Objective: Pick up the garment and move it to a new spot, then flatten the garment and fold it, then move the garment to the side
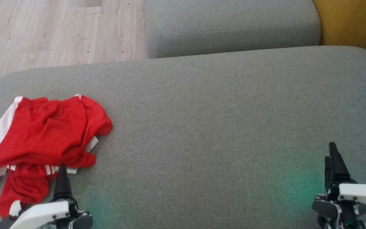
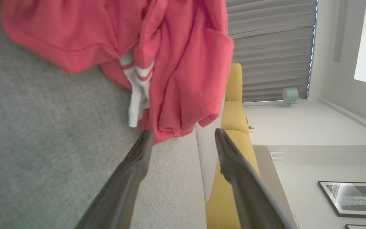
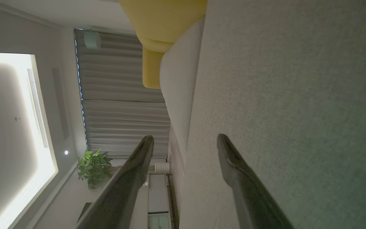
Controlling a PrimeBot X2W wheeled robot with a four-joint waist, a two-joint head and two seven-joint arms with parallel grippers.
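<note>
The garment (image 1: 46,133) is a crumpled pair of red shorts with white side panels and stripes. It lies at the left end of the grey seat cushion (image 1: 218,111). My left gripper (image 1: 62,170) is at the garment's near edge, jaws open. In the left wrist view the garment (image 2: 170,47) lies just past my left gripper (image 2: 183,133), its hem touching or just clear of the left fingertip (image 2: 147,135); nothing is gripped. My right gripper (image 1: 330,154) hovers open over bare cushion far to the right, and in the right wrist view my right gripper (image 3: 185,139) has nothing between its fingers.
A second grey cushion (image 1: 230,28) sits behind the seat. Wooden floor (image 1: 43,31) lies beyond the far left edge. A yellow upholstered piece (image 1: 354,22) stands at the back right. Bare grey fabric runs from the garment to the right gripper.
</note>
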